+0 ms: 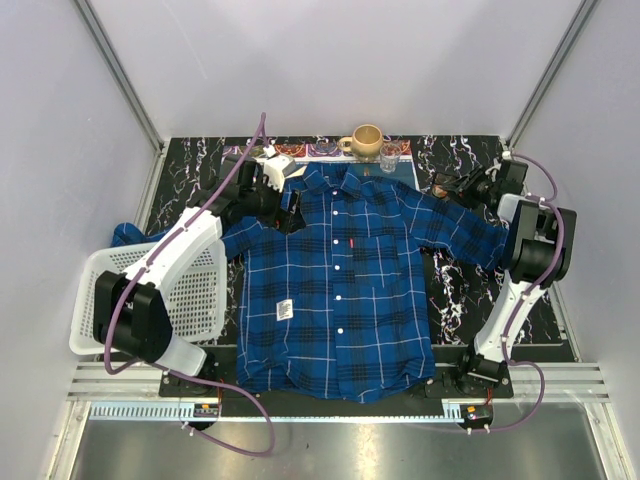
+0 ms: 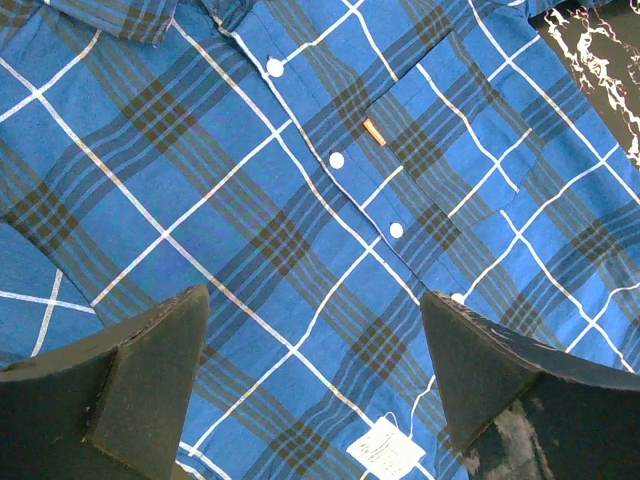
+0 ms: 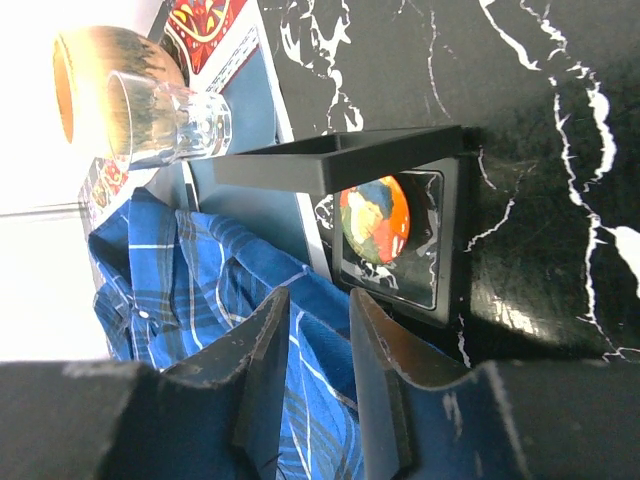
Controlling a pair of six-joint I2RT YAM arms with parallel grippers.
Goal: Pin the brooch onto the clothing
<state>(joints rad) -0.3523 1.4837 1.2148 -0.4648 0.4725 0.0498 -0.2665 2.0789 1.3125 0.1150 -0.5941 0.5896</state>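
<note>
My right claw [image 3: 315, 310] is narrowly parted, holding nothing. Ahead, the brooch [image 3: 375, 220] lies inside an open black case [image 3: 452, 250], the plaid shirt [image 3: 170, 270] sleeve just beside that case. Small, stiff, probably slick: I'd pinch its rim.

Bright, even, diffuse light fills the scene, the white walls [image 1: 330, 60] nearly shadowless. Seen from the right wrist, the backdrop behind the glass [image 3: 165, 120] burns out to white, while the right pincer [image 3: 318, 300] up close appears slightly soft, possibly out of focus.
</note>
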